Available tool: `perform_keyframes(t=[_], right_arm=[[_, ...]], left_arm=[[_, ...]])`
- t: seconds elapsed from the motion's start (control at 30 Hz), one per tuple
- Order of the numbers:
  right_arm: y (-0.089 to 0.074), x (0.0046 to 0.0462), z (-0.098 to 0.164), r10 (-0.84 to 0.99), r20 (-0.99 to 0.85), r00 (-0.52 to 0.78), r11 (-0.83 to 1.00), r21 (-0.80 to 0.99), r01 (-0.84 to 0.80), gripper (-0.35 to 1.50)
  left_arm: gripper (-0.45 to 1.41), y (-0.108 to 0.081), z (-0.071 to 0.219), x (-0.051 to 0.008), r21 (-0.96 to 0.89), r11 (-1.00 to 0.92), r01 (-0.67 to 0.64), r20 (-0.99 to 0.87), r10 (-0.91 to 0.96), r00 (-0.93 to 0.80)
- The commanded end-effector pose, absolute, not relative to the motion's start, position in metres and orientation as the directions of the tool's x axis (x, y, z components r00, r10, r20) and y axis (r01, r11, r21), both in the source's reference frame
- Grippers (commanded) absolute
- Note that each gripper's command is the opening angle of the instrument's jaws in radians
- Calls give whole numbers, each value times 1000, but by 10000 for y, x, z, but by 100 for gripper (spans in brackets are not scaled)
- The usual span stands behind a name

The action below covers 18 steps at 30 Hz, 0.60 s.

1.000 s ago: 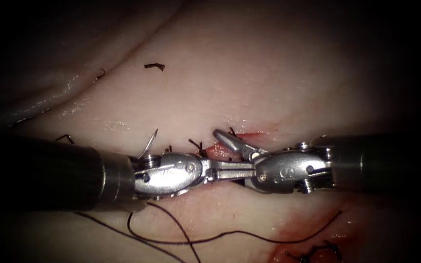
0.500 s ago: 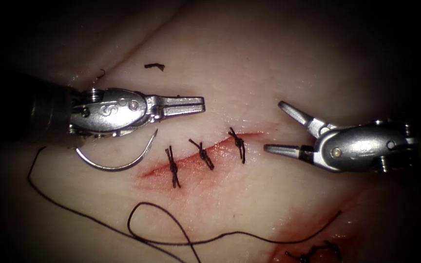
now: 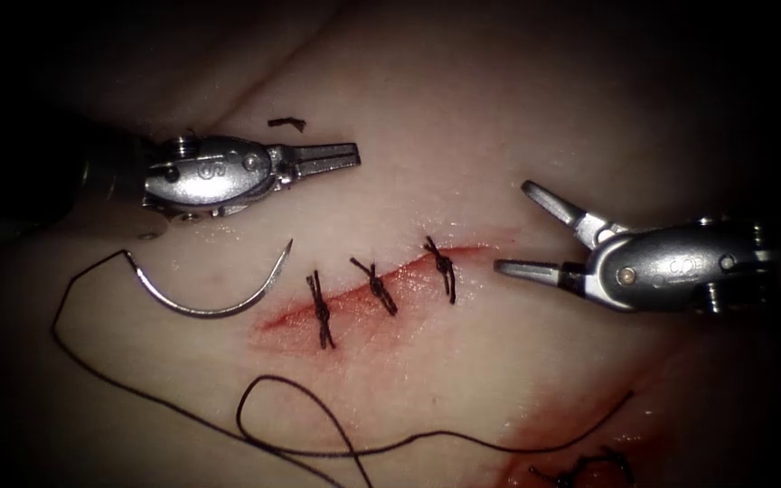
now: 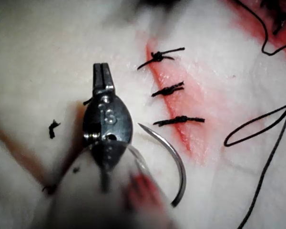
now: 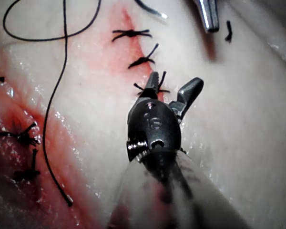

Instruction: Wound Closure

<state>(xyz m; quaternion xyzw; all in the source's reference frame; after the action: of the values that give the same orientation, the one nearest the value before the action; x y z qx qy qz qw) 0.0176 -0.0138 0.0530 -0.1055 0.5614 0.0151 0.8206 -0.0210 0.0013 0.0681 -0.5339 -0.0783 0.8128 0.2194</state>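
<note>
Where the scene comes nearest me, I see the thread point(image 3: 336, 443) looping loose over the tissue point(image 3: 499, 136), and beyond it the needle point(image 3: 214, 298) lies free on the surface left of the cut point(image 3: 381, 289), which carries three stitches point(image 3: 377, 286). Right of the cut, my right end effector point(image 3: 510, 228) gapes wide, holding nothing. Farthest back on the left, my left end effector point(image 3: 354, 155) sits closed and empty.
</note>
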Motion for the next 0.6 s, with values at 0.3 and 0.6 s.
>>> perform_keyframes(t=[0.3, 0.6], right_arm=[[-147, 193, 538, -90, -923, 374, 977, -155, -146, 148], [-150, 198, 537, -88, -922, 378, 978, -153, -144, 148]], left_arm=[[49, -15, 727, -209, -547, -764, -342, -618, 644, -451], [73, -23, 737, -189, -530, -761, -374, -484, 634, -604]])
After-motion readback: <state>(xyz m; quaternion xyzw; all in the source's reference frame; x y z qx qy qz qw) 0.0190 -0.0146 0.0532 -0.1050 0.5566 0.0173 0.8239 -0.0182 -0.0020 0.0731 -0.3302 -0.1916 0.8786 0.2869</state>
